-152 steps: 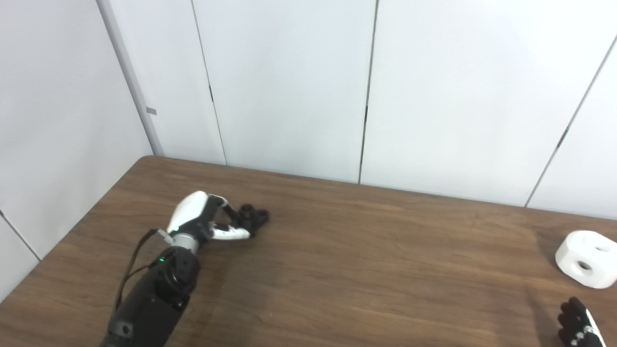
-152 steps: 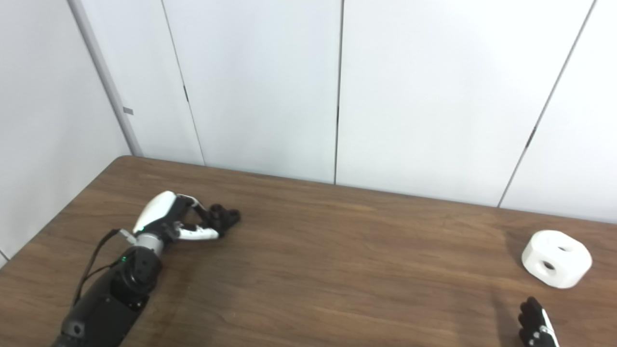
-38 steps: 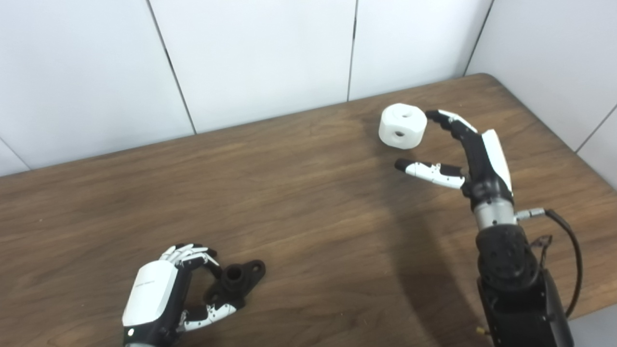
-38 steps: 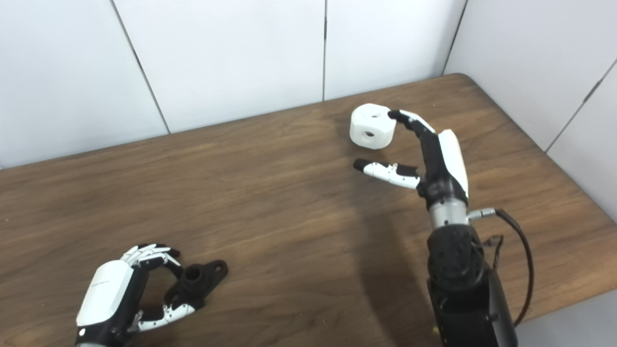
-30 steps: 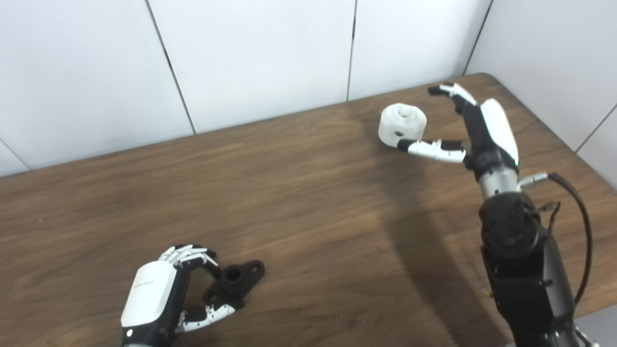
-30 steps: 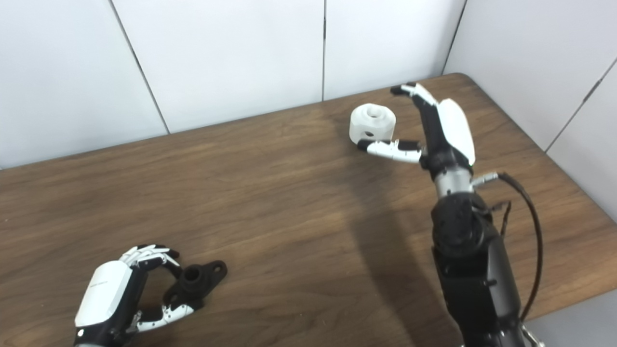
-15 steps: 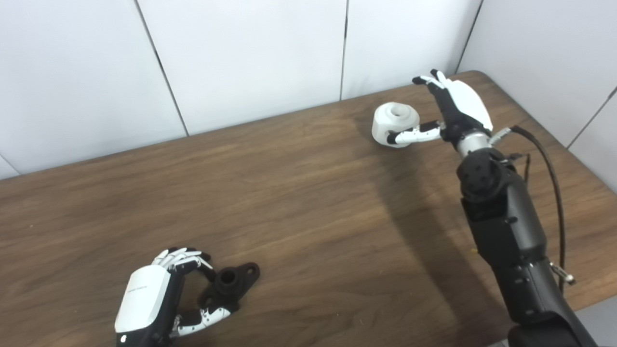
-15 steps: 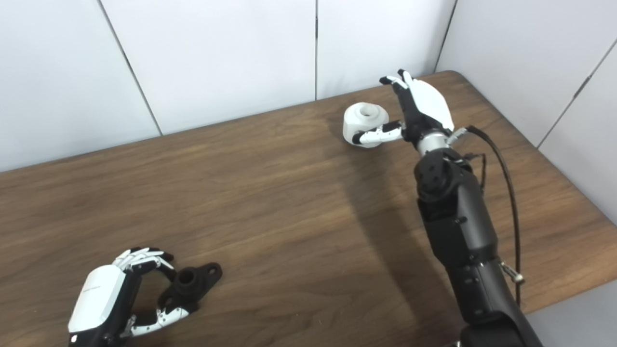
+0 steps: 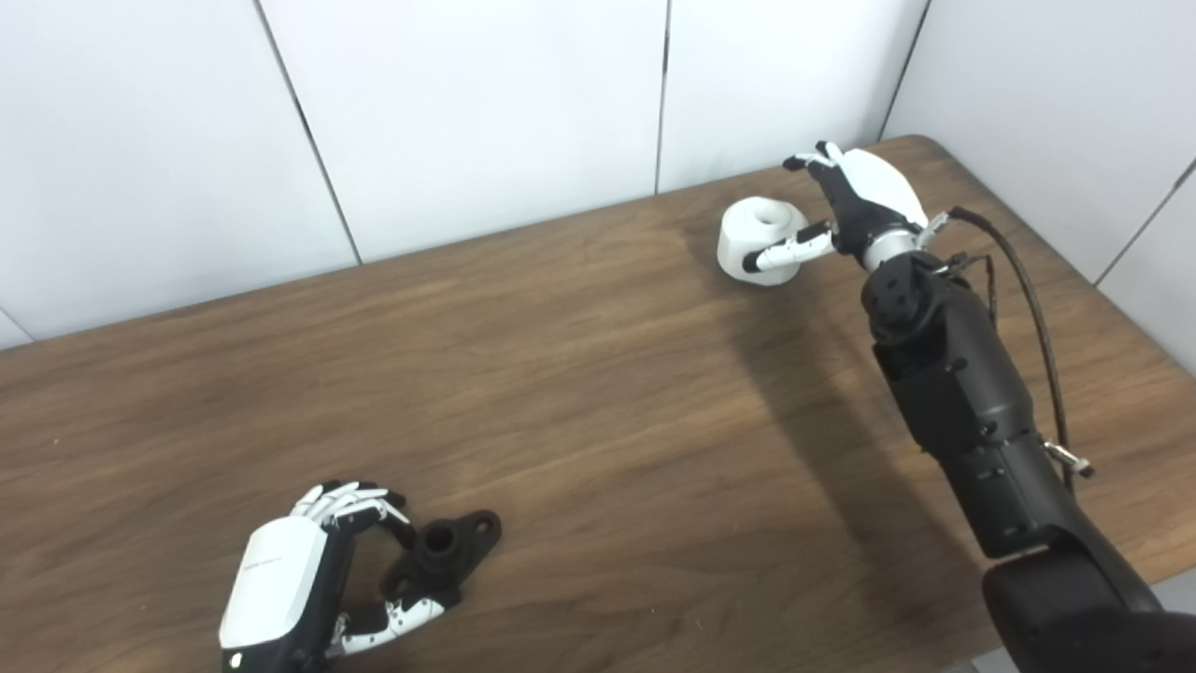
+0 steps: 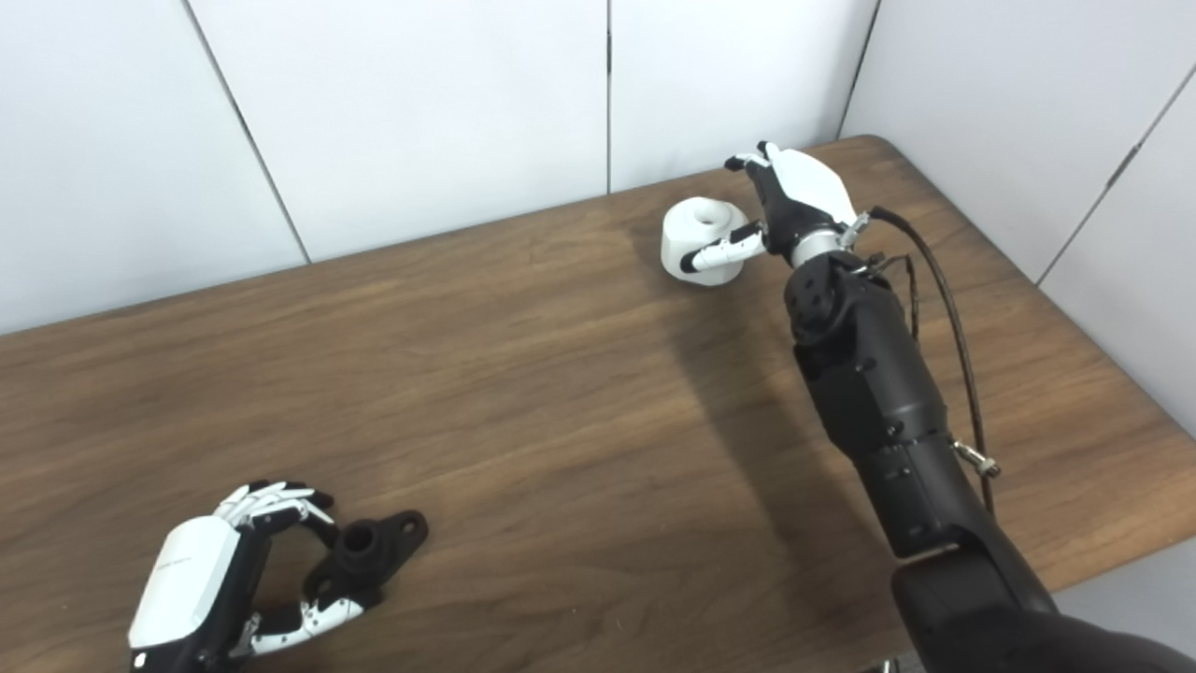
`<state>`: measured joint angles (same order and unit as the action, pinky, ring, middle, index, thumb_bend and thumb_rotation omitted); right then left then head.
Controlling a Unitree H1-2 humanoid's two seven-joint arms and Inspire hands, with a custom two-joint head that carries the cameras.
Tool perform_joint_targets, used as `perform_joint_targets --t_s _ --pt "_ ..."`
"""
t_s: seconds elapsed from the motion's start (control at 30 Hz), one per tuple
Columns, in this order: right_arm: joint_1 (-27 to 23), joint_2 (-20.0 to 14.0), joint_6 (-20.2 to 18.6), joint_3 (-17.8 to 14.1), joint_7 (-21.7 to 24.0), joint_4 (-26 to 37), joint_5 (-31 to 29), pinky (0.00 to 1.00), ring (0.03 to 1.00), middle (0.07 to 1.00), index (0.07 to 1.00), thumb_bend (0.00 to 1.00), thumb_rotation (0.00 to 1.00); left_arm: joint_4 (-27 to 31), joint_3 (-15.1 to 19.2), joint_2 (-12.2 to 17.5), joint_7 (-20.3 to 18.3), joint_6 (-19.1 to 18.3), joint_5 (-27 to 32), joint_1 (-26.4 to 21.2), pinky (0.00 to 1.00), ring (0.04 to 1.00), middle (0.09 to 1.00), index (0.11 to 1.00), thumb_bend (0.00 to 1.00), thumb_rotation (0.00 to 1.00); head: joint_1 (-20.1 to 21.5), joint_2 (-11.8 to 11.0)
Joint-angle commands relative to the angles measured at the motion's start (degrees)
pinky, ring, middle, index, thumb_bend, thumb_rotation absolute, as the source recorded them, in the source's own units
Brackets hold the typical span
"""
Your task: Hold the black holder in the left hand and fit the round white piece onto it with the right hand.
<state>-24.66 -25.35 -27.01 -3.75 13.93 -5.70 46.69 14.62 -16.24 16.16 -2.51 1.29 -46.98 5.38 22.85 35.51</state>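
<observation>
The black holder [image 9: 451, 551] lies on the brown table [image 9: 598, 393] near its front left, its round socket facing up. My left hand [image 9: 308, 584] is curled around the holder's near end, fingers behind it and thumb in front; it also shows in the right eye view [image 10: 210, 584]. The round white piece [image 9: 761, 236] stands at the far right with its hole facing up. My right hand [image 9: 846, 192] reaches around it from the right. Its thumb lies against the piece's front side and its fingers are spread apart above and behind the piece.
White wall panels [image 9: 467, 112] run close behind the table's far edge and along its right side. The table's right edge [image 9: 1074, 280] runs just beyond my right arm. A black cable [image 9: 1028, 290] hangs along the right forearm.
My right hand has moved forward around the white piece, which has stood hole-up all along, and its thumb now rests on the piece's front. The left hand and holder have kept still.
</observation>
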Motion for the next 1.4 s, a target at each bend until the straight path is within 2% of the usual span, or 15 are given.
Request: perform_joint_targets --t_s 0.0,0.2,0.7,1.07,1.37 --pt "-3.15 -1.97 0.12 -0.25 -1.12 0.28 0.88 1.00 1.000 0.995 0.841 0.94 0.34 0.20 0.27 0.67 -0.29 0.20 -0.63 0.33 0.91 0.813 0.726 0.485 0.52 0.04 0.04 0.01" --pt "-3.50 -2.11 0.12 -0.05 -1.90 -1.27 1.09 1.00 1.000 0.982 0.830 0.93 0.37 0.30 0.30 0.73 -0.36 0.15 -0.78 0.32 0.90 0.811 0.725 0.485 0.52 0.04 0.29 -0.05" --pt "-2.95 -2.09 0.13 0.04 -2.71 -1.60 0.22 1.00 1.000 0.961 0.782 0.88 0.32 0.23 0.50 0.81 -0.41 0.24 -0.54 0.34 0.91 0.813 0.725 0.484 0.52 0.04 0.57 0.16" --pt "-2.54 -2.52 0.14 0.90 -2.67 -1.22 0.70 1.00 1.000 0.952 0.735 0.85 0.33 0.46 0.65 0.93 -0.65 0.30 -0.30 0.23 0.90 0.810 0.724 0.484 0.52 0.04 0.76 0.28" --pt "-2.13 -2.68 0.12 0.98 -2.38 -0.88 1.07 1.00 1.000 0.947 0.704 0.85 0.32 0.44 0.72 0.95 -0.54 0.56 -0.42 0.24 0.90 0.807 0.723 0.484 0.52 0.04 0.73 0.41"
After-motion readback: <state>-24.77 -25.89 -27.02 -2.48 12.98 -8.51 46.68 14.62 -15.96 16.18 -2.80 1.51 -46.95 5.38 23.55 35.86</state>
